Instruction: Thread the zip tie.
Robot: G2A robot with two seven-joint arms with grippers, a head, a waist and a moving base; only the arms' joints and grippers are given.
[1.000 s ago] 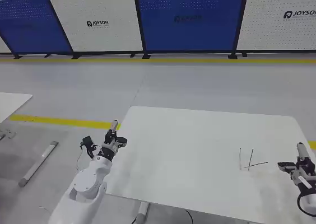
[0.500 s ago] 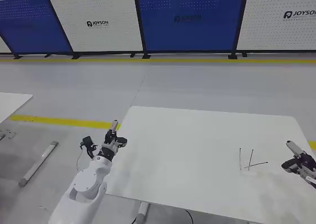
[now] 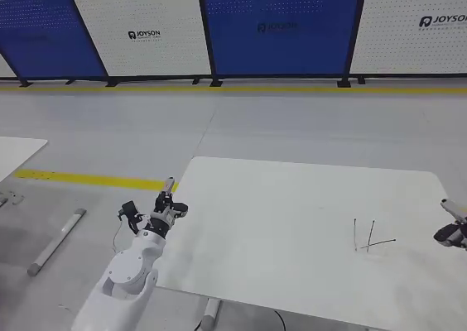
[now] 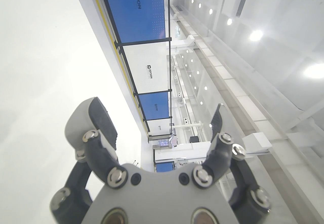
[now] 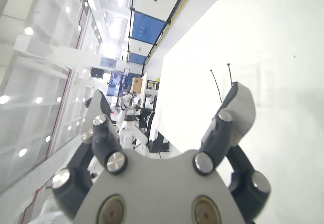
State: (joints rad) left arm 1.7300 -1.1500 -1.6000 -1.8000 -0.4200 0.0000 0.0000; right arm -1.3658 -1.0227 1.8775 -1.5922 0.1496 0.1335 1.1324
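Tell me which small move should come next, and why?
Probably move the right gripper toward the zip ties and lower it over one. Its jaws stand open and empty near the edge of the white table, and the ties lie loose on it.

Left gripper (image 4: 159,108) and right gripper (image 5: 167,89) each hover with jaws spread.

Pretty bright everywhere: ceiling lights (image 5: 28,31) flare beyond the right gripper (image 5: 166,88), table (image 5: 253,20) ahead of it glares nearly white, wrist-view edges bend.
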